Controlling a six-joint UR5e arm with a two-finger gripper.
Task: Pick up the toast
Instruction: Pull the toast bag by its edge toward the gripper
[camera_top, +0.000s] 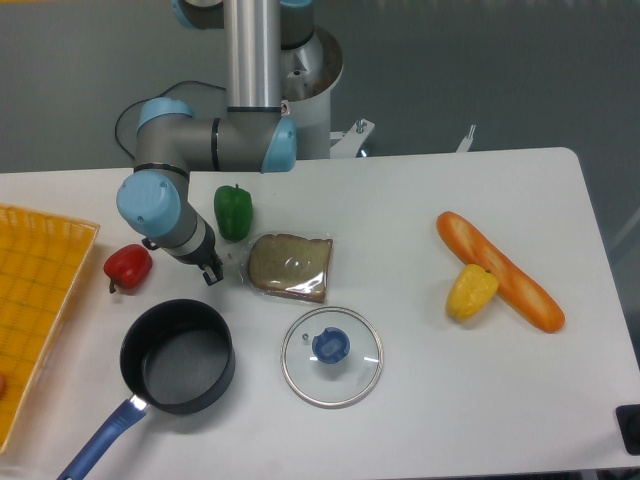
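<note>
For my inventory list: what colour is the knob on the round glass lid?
The knob on the round glass lid is blue, seen in the fixed camera view.
</note>
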